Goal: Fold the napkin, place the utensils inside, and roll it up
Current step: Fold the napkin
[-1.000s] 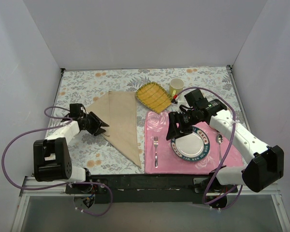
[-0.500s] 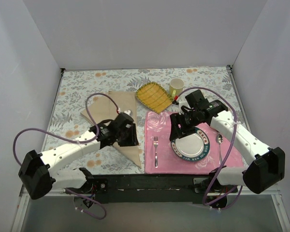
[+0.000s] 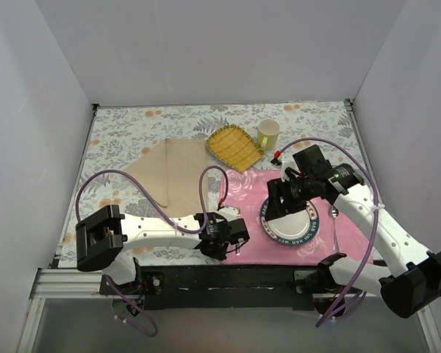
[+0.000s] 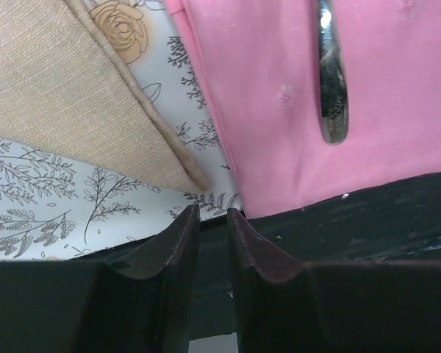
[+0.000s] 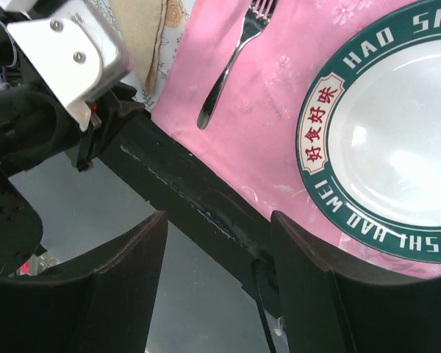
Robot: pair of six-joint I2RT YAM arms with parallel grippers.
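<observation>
The beige napkin (image 3: pixel 173 176) lies folded into a triangle left of the pink mat; its near tip shows in the left wrist view (image 4: pixel 66 88). My left gripper (image 3: pixel 231 237) reaches across to the mat's near left corner, beside the fork's handle end (image 4: pixel 331 88). Its jaws (image 4: pixel 213 215) stand almost together with only a narrow slit and hold nothing. The fork (image 5: pixel 231 70) lies on the mat left of the plate (image 5: pixel 317 158). My right gripper (image 3: pixel 279 200) hovers over the plate's left side, open and empty (image 5: pixel 218 217). One spoon (image 3: pixel 334 215) lies right of the plate.
The pink rose-patterned mat (image 3: pixel 250 191) holds the green-rimmed plate (image 3: pixel 306 229). A yellow checked cloth (image 3: pixel 235 147) and a pale mug (image 3: pixel 267 132) sit at the back. The black front rail (image 3: pixel 228 276) runs just below the mat. The left arm's cable (image 3: pixel 209 180) loops over the napkin.
My left arm has swept from the napkin's left corner across to the mat's near left corner by the fork. My right gripper has shifted slightly right over the plate.
</observation>
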